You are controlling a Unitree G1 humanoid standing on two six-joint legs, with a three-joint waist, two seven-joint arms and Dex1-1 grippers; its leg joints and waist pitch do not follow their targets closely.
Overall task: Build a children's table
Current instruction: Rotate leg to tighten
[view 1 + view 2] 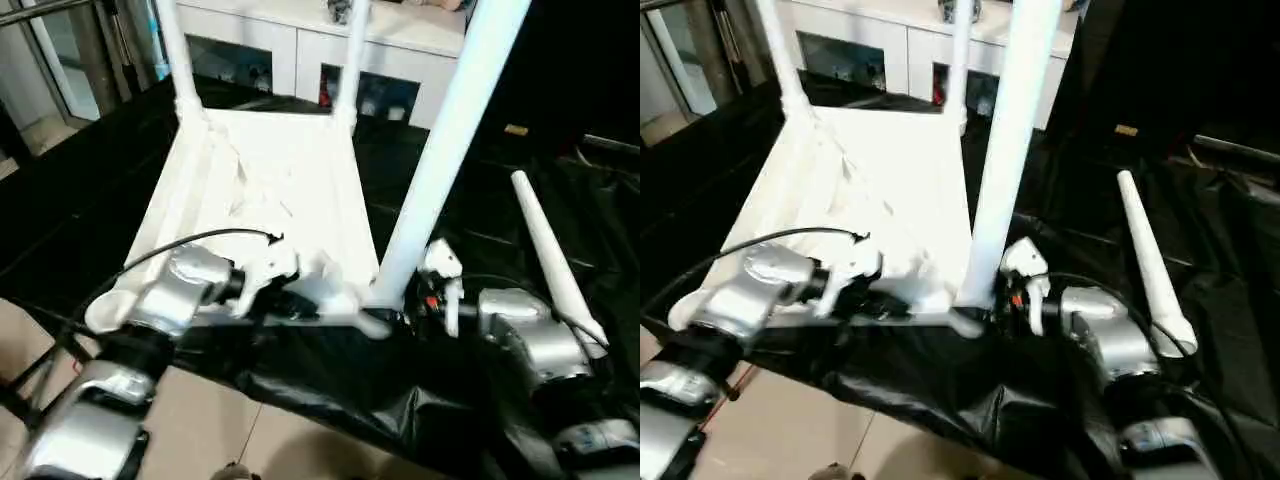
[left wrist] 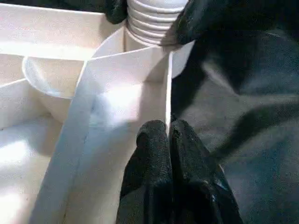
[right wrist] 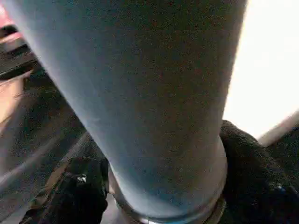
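The children's table lies upside down on a black sheet, its ribbed top [image 1: 270, 170] facing up. Two legs [image 1: 175, 50] [image 1: 352, 60] stand in the far corners. A third leg [image 1: 450, 140] stands in the near right corner. The near left socket [image 1: 105, 310] holds nothing. A loose leg [image 1: 555, 255] lies on the sheet at the right. My left gripper [image 2: 167, 133] is shut on the thin near rim wall [image 2: 168, 93]. My right gripper [image 3: 168, 186] clasps the foot of the near right leg [image 3: 140, 93], with a black finger [image 3: 252, 158] pressed against each side.
A white cabinet [image 1: 300, 40] with glass-fronted compartments stands behind the table. The black sheet [image 1: 400, 400] hangs crumpled over the near edge, with tiled floor [image 1: 200, 420] below it. A black cable [image 1: 190, 242] arcs over my left forearm.
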